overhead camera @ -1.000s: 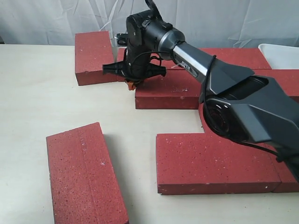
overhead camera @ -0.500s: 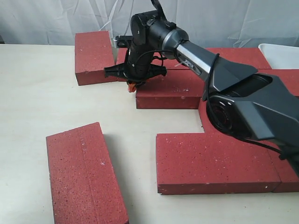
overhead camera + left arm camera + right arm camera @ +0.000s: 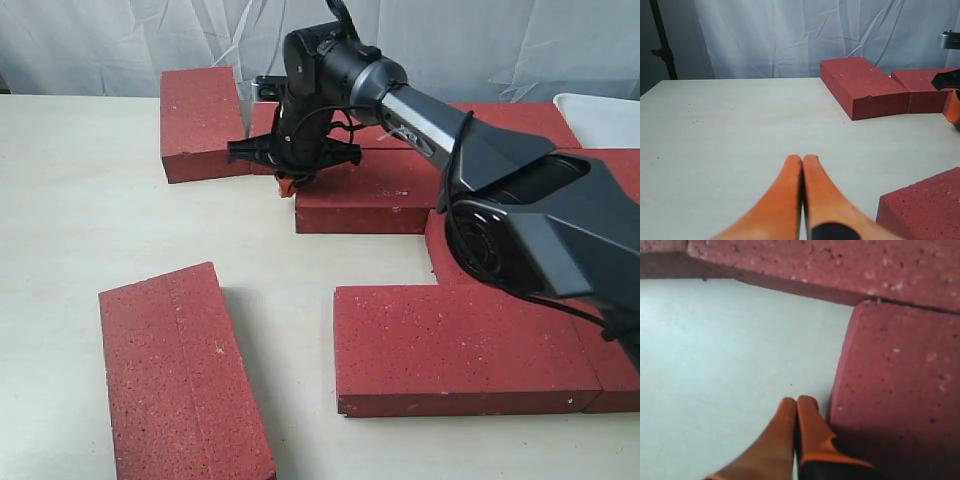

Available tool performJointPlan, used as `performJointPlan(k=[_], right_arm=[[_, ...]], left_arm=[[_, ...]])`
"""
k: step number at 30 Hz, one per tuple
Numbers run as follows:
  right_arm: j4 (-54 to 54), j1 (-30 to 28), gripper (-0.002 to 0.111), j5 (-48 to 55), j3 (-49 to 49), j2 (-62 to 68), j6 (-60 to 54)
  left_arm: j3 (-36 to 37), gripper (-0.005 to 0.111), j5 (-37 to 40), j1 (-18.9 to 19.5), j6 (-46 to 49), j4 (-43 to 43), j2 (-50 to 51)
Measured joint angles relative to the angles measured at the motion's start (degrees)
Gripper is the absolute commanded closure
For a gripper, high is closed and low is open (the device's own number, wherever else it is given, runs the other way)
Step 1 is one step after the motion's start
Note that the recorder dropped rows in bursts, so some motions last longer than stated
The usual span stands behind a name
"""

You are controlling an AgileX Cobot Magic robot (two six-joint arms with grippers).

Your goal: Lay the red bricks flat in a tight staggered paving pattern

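Lying flat on a smooth table (image 3: 80,200), rectangular red bricks (image 3: 460,345) look grainy.

No readable text or labels anywhere.

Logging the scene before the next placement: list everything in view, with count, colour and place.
red bricks: at least seven, dark red, flat on the table; one loose at front left, the rest grouped back and right, some hidden by the arm
tray: one, white, back right, only a corner shows
table: one, cream
curtain: white, behind the table
stand: one, black, beyond the table
right gripper: orange fingers, shut, tips down beside a brick's end
left gripper: orange fingers, shut, over bare table
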Motion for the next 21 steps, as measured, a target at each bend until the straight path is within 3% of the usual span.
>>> performJointPlan(k=[11,18,20,21], right_arm=[[5.7,-1.7,0.109,0.5,0.4,-0.7,-8.2],[17.9,-2.7,0.109,0.2,0.4,-1.4,-15.6],[15.2,-2.5,0.109,0.4,0.4,-1.6,-12.5],[8.1,-2.3,0.109,0.6,0.4,-1.7,-7.3]], left_arm=[[0.0,0.107,0.0,0.0,0.0,0.0,0.0],[0.0,0.107,0.0,0.0,0.0,0.0,0.0],[0.0,0.107,0.0,0.0,0.0,0.0,0.0],[0.0,0.107,0.0,0.0,0.0,0.0,0.0]])
